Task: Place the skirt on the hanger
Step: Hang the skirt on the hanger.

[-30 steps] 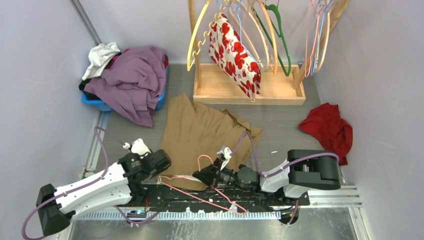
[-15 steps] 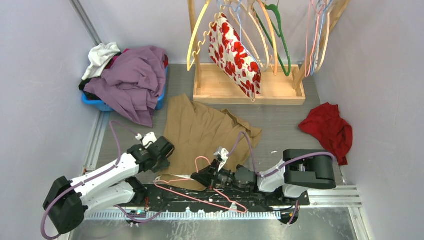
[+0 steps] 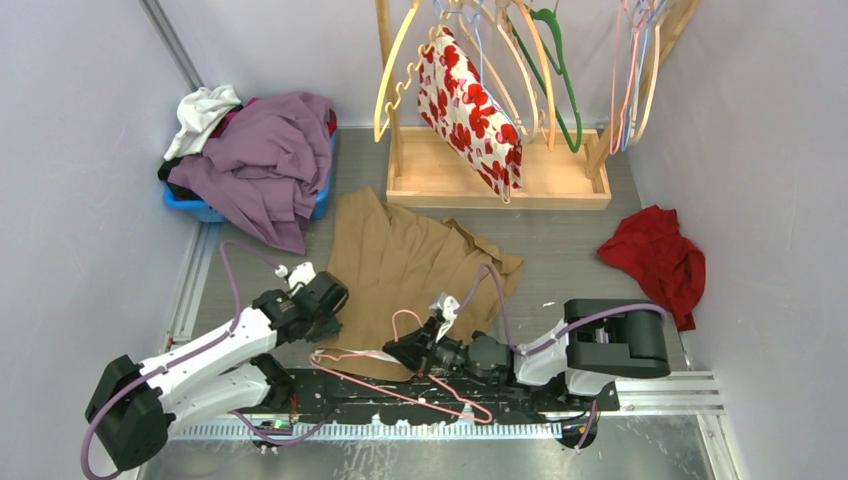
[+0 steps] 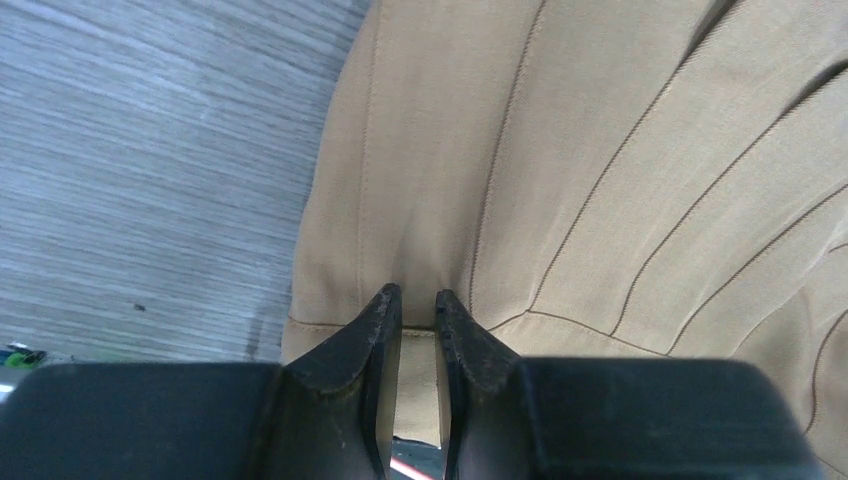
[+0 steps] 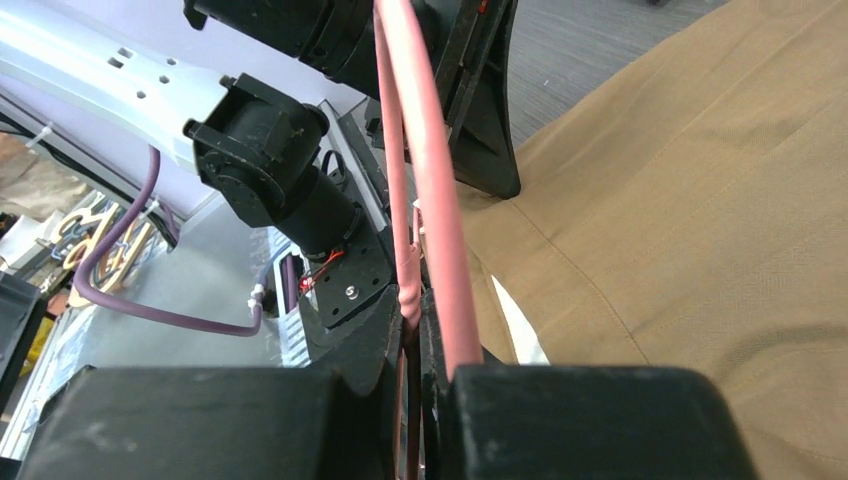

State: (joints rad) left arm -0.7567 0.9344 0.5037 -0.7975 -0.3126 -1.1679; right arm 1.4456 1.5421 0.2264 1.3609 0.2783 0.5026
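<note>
The tan pleated skirt (image 3: 400,262) lies flat on the table in the middle. It fills most of the left wrist view (image 4: 600,150) and shows in the right wrist view (image 5: 700,200). My left gripper (image 3: 326,298) is at the skirt's near left edge. Its jaws stand a narrow gap apart over the waistband seam (image 4: 418,295), with nothing between them. My right gripper (image 3: 408,350) is held up above the table at the skirt's near edge. It is shut (image 5: 412,320) on the thin pink wire hanger (image 3: 350,355), whose wire runs up between the fingers (image 5: 430,180).
A wooden rack (image 3: 500,185) with several hangers stands at the back and carries a red-and-white floral garment (image 3: 465,100). A blue bin (image 3: 205,210) heaped with purple and white clothes sits at the back left. A red cloth (image 3: 655,255) lies at the right wall.
My left arm has swung forward and right, bringing its gripper onto the skirt's near left edge. My right gripper has stayed almost still with the hanger.
</note>
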